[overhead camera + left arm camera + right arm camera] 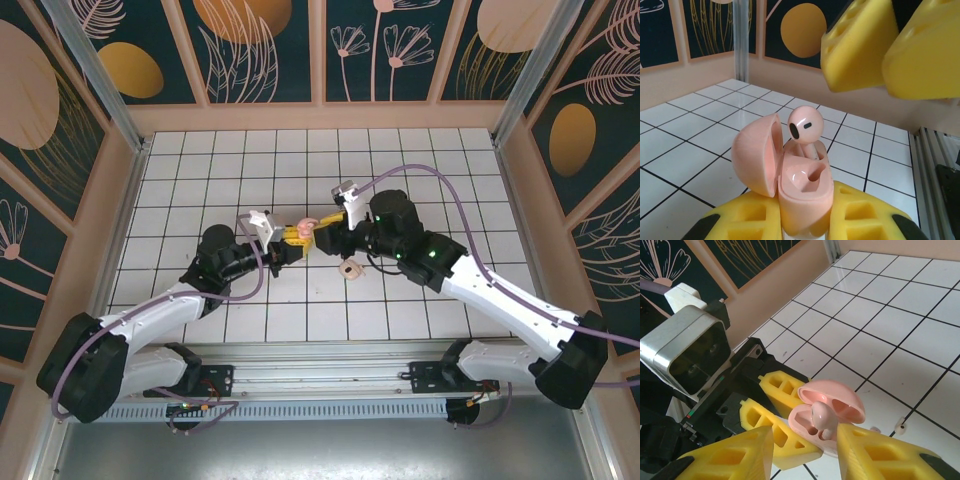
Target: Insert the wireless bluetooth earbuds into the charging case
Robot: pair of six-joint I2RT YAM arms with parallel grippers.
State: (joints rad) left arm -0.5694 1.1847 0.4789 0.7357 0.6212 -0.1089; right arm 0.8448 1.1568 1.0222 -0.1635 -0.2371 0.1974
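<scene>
The charging case (pixel 790 180) is smooth plastic, matt outside and glossy within its hollows. The earbud (pixel 805 125) is satin plastic. The left pincer (pixel 802 220) is matt, faintly grainy yellow plastic. The surface (pixel 685 160) is glossy tile. The camera housing (pixel 687 352) looks like brushed metal.

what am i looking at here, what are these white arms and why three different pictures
Two robot arms are bolted to a tiled table. One picture looks down from above; the other two come from cameras on each wrist, so yellow fingers loom close. The left gripper is shut on the charging case, an open pink clamshell. One earbud stands in it, sticking up. The right gripper is open close by, holding nothing. A pale ring-shaped piece lies on the tiles.
</scene>
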